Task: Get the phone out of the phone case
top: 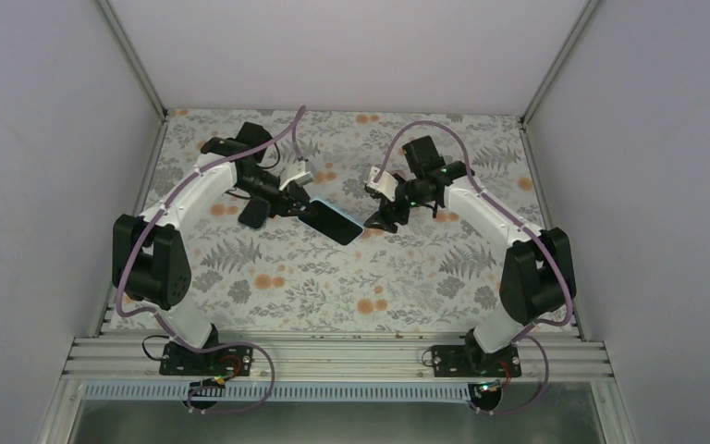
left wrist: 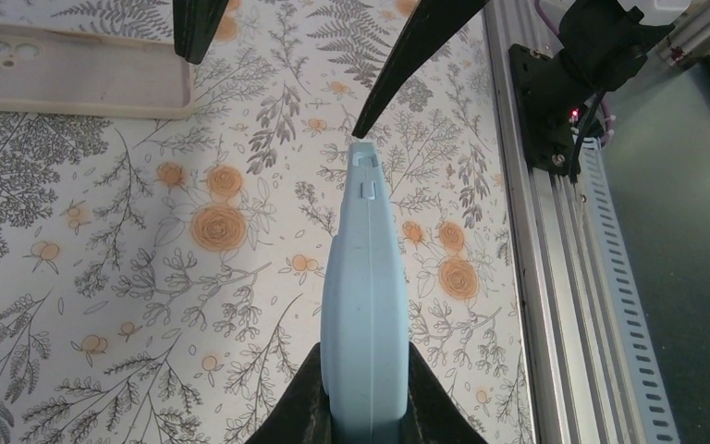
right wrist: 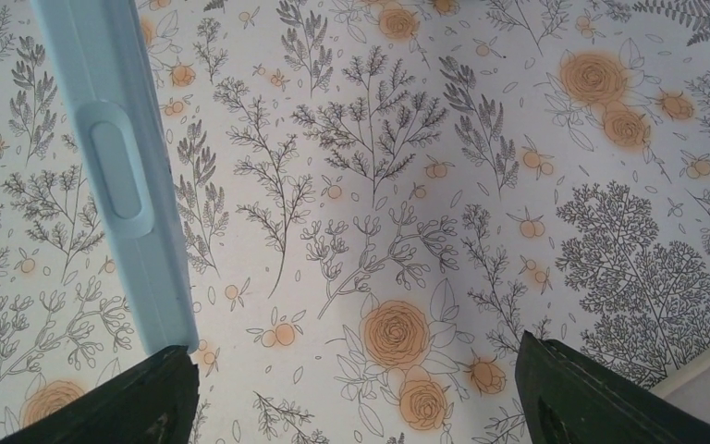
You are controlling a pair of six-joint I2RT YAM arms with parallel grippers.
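The phone sits in a light blue phone case (top: 333,223), dark screen up, held above the table. My left gripper (top: 301,209) is shut on one end of it; the left wrist view shows the case (left wrist: 367,277) edge-on between my left gripper's (left wrist: 366,375) two fingers. My right gripper (top: 378,223) is open at the case's other end. In the right wrist view (right wrist: 356,379) the case (right wrist: 116,166) runs down to the left fingertip (right wrist: 129,398). In the left wrist view one right fingertip (left wrist: 397,74) reaches the case's far end.
A beige empty phone case (left wrist: 79,83) lies flat on the floral tablecloth beyond the right gripper; its corner shows in the right wrist view (right wrist: 707,375). An aluminium rail (left wrist: 541,277) runs along the table's near edge.
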